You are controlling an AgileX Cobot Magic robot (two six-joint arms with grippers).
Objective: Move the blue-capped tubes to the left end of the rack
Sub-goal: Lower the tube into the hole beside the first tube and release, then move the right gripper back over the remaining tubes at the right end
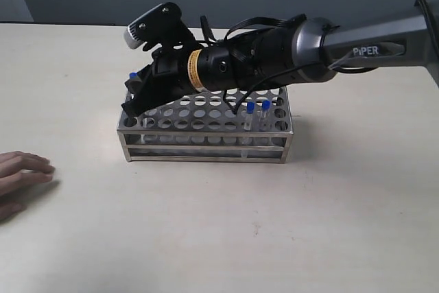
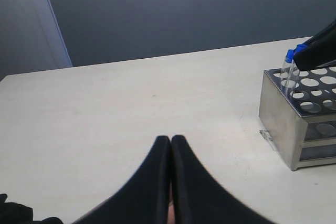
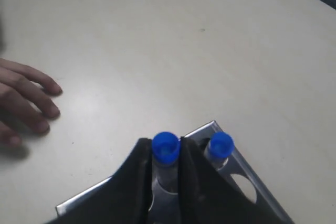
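1. Hand (image 1: 20,175): a person's hand lies flat on the table (image 1: 274,238) at the near left of the exterior view. Its fingers point toward the rack and it is well apart from it.
2. Rack (image 1: 206,150): a steel frame with a perforated top plate, standing mid-table with a long side toward the exterior camera.
3. Right gripper (image 1: 129,104): it reaches in from the right, across the rack, to the rack's left end, angled downward. Its jaws are clamped on either side of the held tube (image 3: 165,148), just below its blue cap. The fingers hide whether the foot of this tube sits in a hole.
4. Neighbouring tube (image 3: 220,144): blue-capped, just beside the held one, at the rack's left corner. In the left wrist view its clear body leans slightly.
5. Third tube (image 1: 250,111) and fourth tube (image 1: 266,109): blue-capped, upright, side by side in holes toward the rack's right end, near the front.
6. Left gripper (image 2: 170,139): its jaws are pressed together with nothing between them, above the table, apart from the rack's left end.
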